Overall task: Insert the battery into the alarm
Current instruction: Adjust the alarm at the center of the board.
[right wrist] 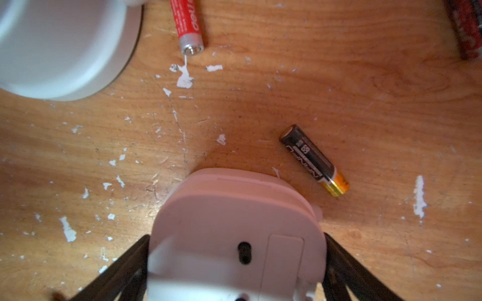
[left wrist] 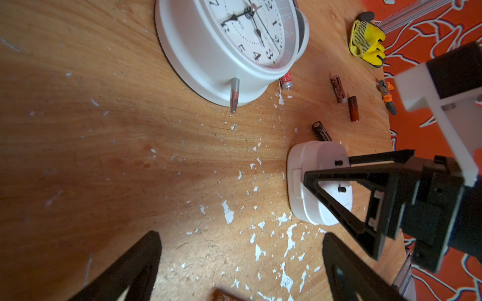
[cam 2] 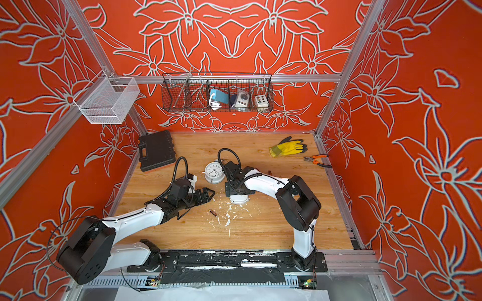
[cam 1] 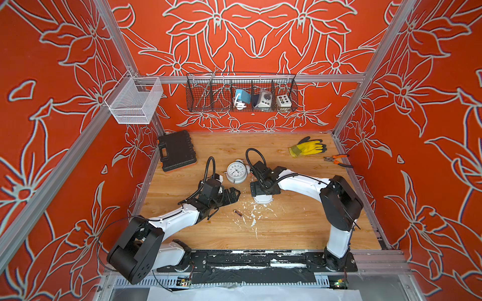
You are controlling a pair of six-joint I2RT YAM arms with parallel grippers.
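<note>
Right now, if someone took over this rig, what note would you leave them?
Left gripper: open, empty, above the table.
Right gripper: open, straddling the small white alarm, which lies back-up on the table.
Batteries: black-and-gold battery beside the alarm; a loose battery near the left gripper.
Done: nothing inserted; the battery cover looks shut.
To do: open cover, pick battery, insert.

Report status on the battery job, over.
Left tool open, empty. Right tool open, straddling the white rounded plastic alarm. Black and gold battery loose beside it. Battery cover closed, in the way.
</note>
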